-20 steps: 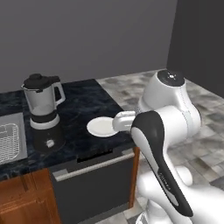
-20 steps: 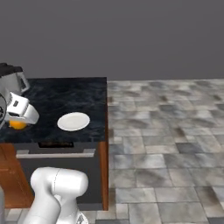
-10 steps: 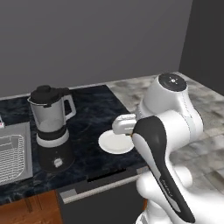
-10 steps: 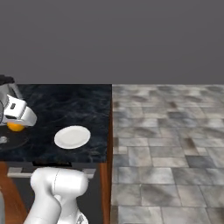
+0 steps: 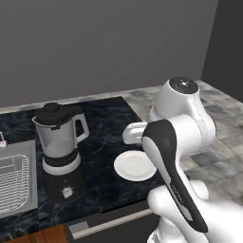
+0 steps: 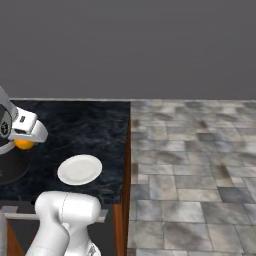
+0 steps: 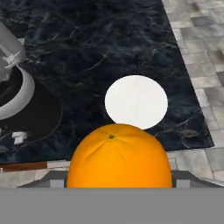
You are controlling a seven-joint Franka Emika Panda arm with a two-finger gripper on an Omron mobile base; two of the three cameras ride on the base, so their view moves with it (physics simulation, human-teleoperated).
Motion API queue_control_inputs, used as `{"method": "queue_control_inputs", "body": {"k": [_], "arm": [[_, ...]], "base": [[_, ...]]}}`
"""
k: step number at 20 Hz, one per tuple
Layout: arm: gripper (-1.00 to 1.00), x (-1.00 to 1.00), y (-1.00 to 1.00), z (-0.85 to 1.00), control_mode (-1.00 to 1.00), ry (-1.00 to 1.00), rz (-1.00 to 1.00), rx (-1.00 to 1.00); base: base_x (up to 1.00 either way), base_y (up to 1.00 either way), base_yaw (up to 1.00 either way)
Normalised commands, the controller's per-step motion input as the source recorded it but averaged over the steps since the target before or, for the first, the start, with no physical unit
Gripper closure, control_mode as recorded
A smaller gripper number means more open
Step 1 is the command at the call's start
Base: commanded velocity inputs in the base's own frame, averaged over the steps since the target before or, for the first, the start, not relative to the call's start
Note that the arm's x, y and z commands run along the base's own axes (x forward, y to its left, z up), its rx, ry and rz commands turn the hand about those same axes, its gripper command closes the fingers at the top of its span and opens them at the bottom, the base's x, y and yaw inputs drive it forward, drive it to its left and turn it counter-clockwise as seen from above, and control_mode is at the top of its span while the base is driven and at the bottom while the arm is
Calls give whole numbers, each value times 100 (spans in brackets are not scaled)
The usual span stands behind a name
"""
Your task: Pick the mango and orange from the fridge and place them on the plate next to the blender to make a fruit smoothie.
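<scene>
I carry the orange [image 7: 118, 156] pinched between my two fingers, my claw [image 6: 24, 143] closed on it and hanging above the dark counter [image 5: 107, 118], just short of the plate [image 6: 79, 169]. The fruit is up in the air, touching nothing but me.

To set it down well, I judge I should bring the claw forward until the orange sits over the middle of the plate, not its near rim. In the hand view the white disc lies just beyond the fruit, so the reach is short. Then I should lower until the orange is nearly touching the dish before I spread the fingers. A round ball let go from height would roll off such a flat plate and perhaps off the counter's near edge. I must also keep my wrist away from the blender [image 5: 60, 152], which stands to the left of the plate, well apart from it but close to my path.

On the far left of the counter a steel sink [image 5: 14, 178] is sunk into the top. The counter is black marbled stone, bare around the plate. To the right it ends, and a grey stone-tiled floor [image 6: 200, 165] runs on. A plain grey wall [image 5: 104, 42] closes the far side. The plate holds nothing yet; I cannot see the mango or the fridge from here.
</scene>
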Motion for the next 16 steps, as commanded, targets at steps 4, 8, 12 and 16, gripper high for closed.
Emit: {"method": "queue_control_inputs", "body": {"k": [4,8,12,16], "arm": [[100,62,-44,-90,-100,10,10,0],[100,94,-29,-56,-100,13,8,0],[100,100,-6,-45,-100,7,1,-1],[100,100,0,-45,-100,9,0,-3]], "base": [[0,0,0],[0,0,0],[0,0,0],[0,0,0]]}}
